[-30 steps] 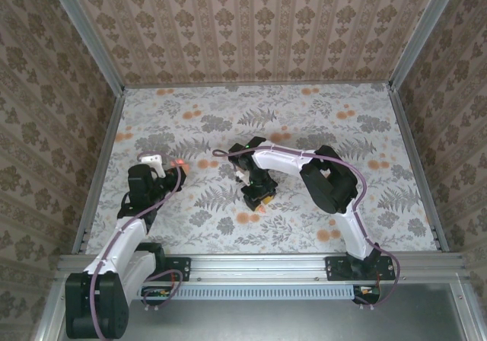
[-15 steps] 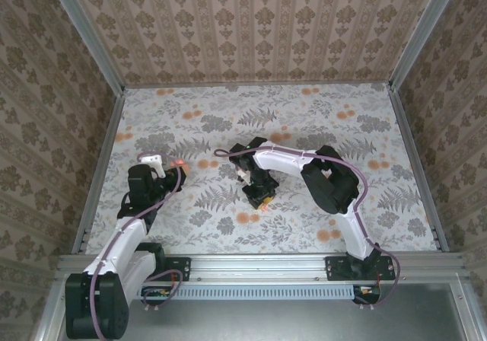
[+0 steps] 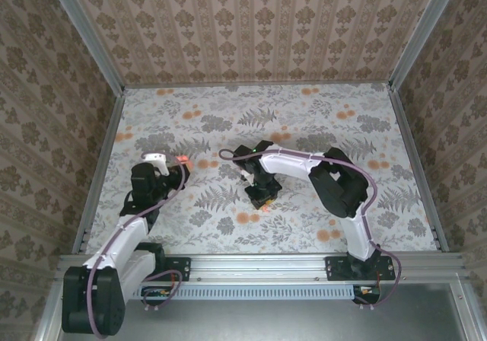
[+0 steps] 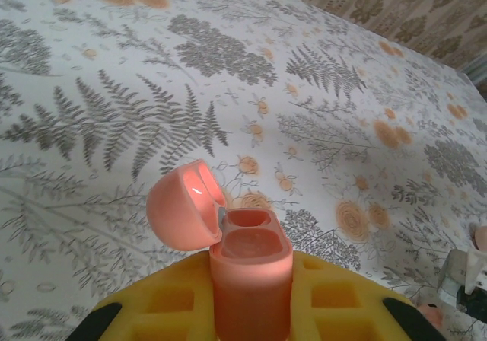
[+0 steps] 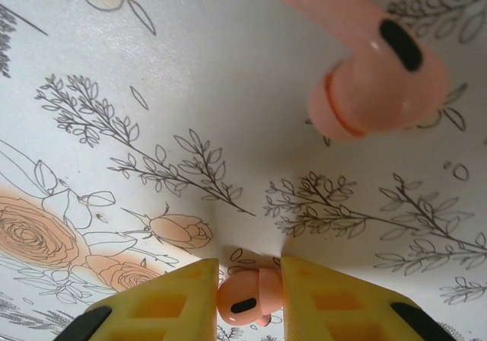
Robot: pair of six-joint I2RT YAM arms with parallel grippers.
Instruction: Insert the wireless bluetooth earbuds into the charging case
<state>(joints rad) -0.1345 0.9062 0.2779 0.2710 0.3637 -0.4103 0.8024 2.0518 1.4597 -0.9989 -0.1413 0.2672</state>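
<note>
While left hand (image 4: 251, 307) pinches coral case (image 4: 249, 261) — flipped open — right hand (image 5: 248, 284) nips glossy pink earbud (image 5: 242, 301).

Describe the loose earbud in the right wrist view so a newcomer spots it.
Start at the yellow fingers of the right tool at the bottom edge, then look to the top right of the floral cloth. The loose earbud lies there, coral-pink with a black oval mark; unlike its twin between the fingers, nothing grips it.

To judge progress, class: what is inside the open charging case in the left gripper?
Two wells show in the charging case, both empty. The left gripper covers its lower body. One earbud is pinched in the right gripper.
</note>
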